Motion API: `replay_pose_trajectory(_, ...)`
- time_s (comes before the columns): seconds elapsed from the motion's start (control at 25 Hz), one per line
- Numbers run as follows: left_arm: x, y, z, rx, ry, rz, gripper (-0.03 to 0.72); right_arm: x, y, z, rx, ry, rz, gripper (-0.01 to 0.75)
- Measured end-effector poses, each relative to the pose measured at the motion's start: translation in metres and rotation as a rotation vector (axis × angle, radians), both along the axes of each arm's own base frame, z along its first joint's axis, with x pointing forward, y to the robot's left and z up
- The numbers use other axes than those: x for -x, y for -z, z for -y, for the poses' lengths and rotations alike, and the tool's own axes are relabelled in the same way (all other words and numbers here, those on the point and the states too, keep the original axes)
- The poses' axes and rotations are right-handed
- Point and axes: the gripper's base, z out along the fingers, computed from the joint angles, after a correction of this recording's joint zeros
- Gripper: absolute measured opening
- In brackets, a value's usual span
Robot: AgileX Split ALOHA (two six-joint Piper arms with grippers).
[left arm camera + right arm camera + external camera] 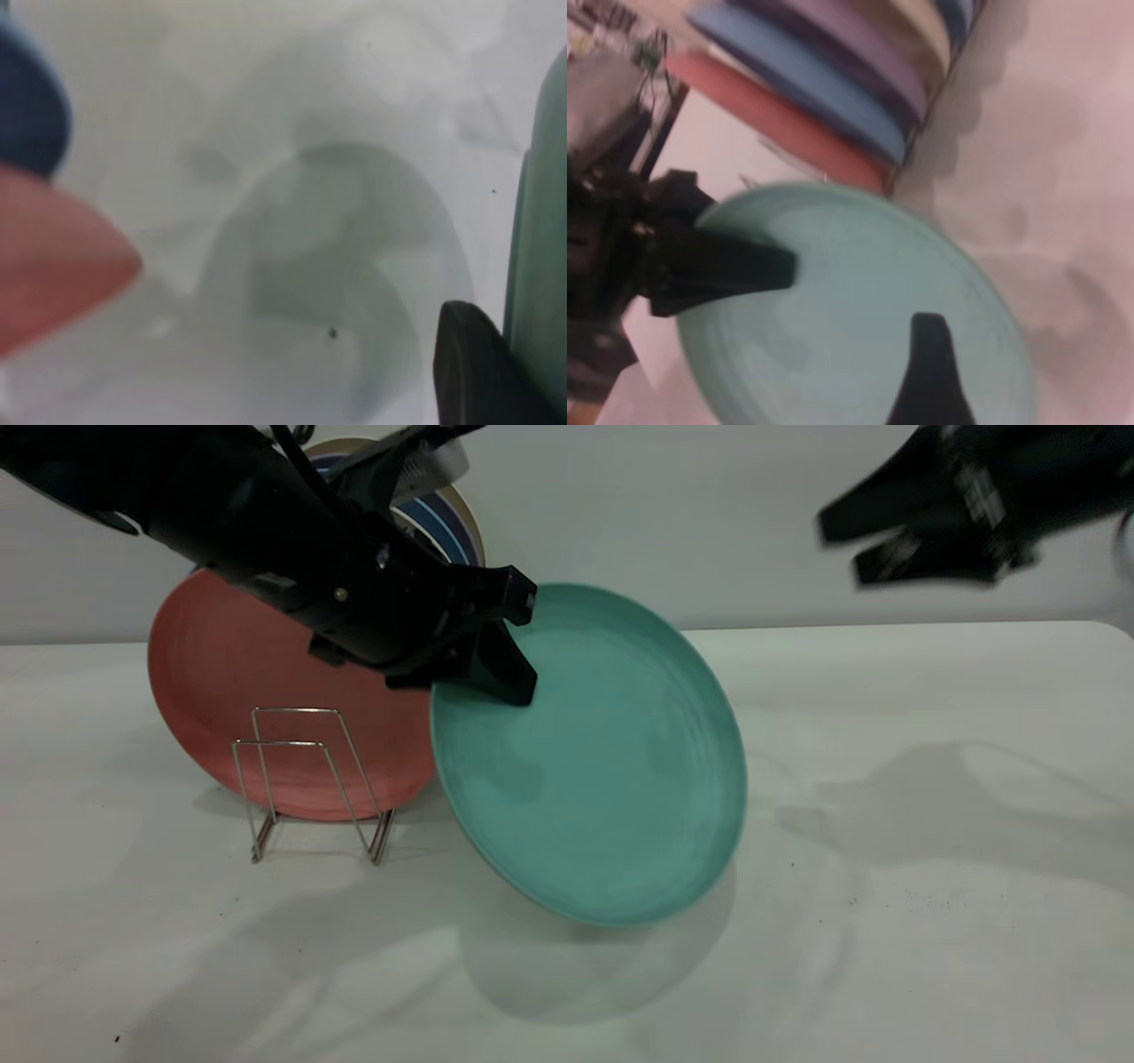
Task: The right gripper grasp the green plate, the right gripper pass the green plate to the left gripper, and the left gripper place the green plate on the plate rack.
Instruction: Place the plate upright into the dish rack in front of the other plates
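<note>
Green plate: nearest you, the green plate (pixel 589 757) hangs tilted on edge above the table (pixel 930 957), its lower rim just over its own shadow and its face turned toward you. It sits just beside the plate rack, on the right, and is not in it.
Left gripper: your left gripper (pixel 505 657) reaches down from the upper left and is clamped on the plate's upper left rim, one dark finger (pixel 507 669) lying across the plate's face. In the left wrist view the plate (pixel 542 257) shows edge-on right beside a fingertip (pixel 469 363). In the right wrist view you see that same gripper (pixel 731 266) gripping the rim of the plate (pixel 850 319).
Plate rack: the plate rack (pixel 306 779) stands on the table left of the green plate, its front wire loops holding nothing.
Pink plate: a salmon-pink plate (pixel 239 691) stands upright in the rack behind those loops, partly hidden by your left arm.
Further plates: behind it, blue-striped and cream plates (pixel 447 518) peek out above the arm.
Right gripper: your right gripper (pixel 873 545) is farthest back, high at the upper right, well apart from the plate, fingers spread and holding nothing.
</note>
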Motion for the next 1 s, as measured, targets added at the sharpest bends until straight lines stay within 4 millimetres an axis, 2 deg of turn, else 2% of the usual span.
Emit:
replay_pose_trajectory(0.16,-0.001,-0.022,-0.003,-0.065,0.089,0.16,0.111,0.015,-0.046,0.013,0.034,-0.021,0.072,0.566)
replay_pose_trajectory(0.28,-0.005,-0.045,-0.019,-0.12,0.152,0.299,0.111,0.033,-0.075,0.016,0.124,-0.058,0.077,0.543)
replay_pose_trajectory(0.4,-0.009,-0.07,-0.043,-0.18,0.212,0.43,0.111,0.054,-0.099,0.017,0.201,-0.087,0.049,0.536)
replay_pose_trajectory(0.52,-0.009,-0.09,-0.075,-0.227,0.295,0.533,0.111,0.073,-0.12,0.017,0.253,-0.099,0.027,0.529)
replay_pose_trajectory(0.64,-0.006,-0.103,-0.102,-0.255,0.392,0.614,0.111,0.09,-0.139,0.017,0.288,-0.075,0.028,0.508)
replay_pose_trajectory(0.76,-0.003,-0.11,-0.126,-0.277,0.463,0.672,0.111,0.11,-0.148,0.015,0.295,-0.055,0.026,0.48)
replay_pose_trajectory(0.88,0.001,-0.113,-0.144,-0.322,0.546,0.719,0.111,0.136,-0.144,0.012,0.288,-0.048,-0.004,0.461)
replay_pose_trajectory(1.0,0.0,-0.122,-0.152,-0.389,0.66,0.749,0.111,0.165,-0.137,0.008,0.284,-0.045,-0.033,0.457)
